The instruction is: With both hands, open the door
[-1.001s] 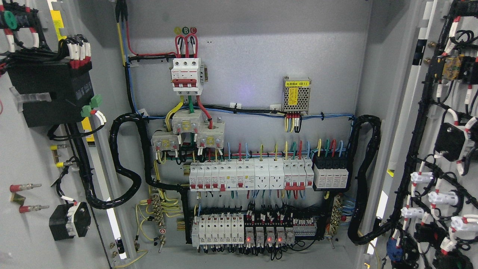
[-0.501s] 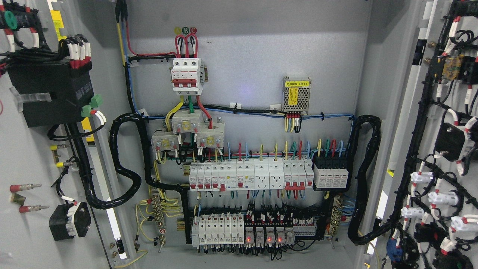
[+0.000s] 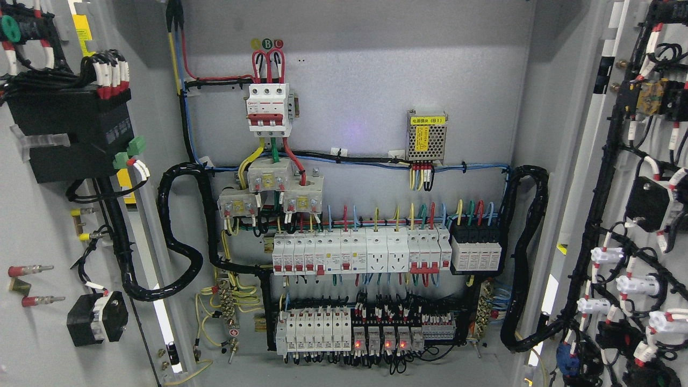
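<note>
An electrical cabinet stands wide open in front of me. Its left door (image 3: pixel 37 226) is swung out at the picture's left, its inner face carrying a black box, wiring and a black latch block (image 3: pixel 97 324). Its right door (image 3: pixel 634 177) is swung out at the right, its inner face covered with black cable looms and white fittings. The grey back panel (image 3: pixel 349 70) shows between them. Neither of my hands nor any arm shows in the head view.
On the back panel sit a red and white main breaker (image 3: pixel 269 110), a small power supply (image 3: pixel 427 136), a row of white breakers (image 3: pixel 360 252) and a lower row of relays with red lights (image 3: pixel 376 333). Thick black conduits (image 3: pixel 524 258) loop at both sides.
The left door has swung a little farther out to the left; its fittings have shifted left in the picture. The right door and the panel look the same.
</note>
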Controlling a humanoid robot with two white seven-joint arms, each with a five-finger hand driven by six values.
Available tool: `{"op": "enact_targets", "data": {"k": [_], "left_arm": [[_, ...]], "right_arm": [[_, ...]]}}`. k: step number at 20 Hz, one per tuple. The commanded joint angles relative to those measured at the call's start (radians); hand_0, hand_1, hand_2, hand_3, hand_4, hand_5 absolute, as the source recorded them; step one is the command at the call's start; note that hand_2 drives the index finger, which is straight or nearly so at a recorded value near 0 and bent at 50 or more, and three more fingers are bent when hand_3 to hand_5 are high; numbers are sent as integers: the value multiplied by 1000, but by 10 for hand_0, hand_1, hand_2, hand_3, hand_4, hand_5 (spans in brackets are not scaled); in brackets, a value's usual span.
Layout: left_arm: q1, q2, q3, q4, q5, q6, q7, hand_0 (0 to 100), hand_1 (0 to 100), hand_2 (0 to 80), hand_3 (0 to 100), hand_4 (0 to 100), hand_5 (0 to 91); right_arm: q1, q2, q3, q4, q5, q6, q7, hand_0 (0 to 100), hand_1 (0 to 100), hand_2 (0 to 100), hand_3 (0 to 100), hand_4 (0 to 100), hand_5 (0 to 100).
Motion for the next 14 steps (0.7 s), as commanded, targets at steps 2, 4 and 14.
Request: {"op": "enact_targets", "data": {"k": [2,4,14], "left_arm": [[0,0,0,-1,0,-1,0,370,155,0,0,0,0],[0,1,0,-1,0,-1,0,370,155,0,0,0,0],[0,0,0,-1,0,-1,-3,370,155,0,0,0,0]], "right_arm": [[-9,9,43,10,-3,0,-15,215,65,0,0,0,0],[-20,9,57,10,-3,0,-15,216,66,0,0,0,0],[-18,8,34,10,-1,6,-15,215,68,0,0,0,0]]}}
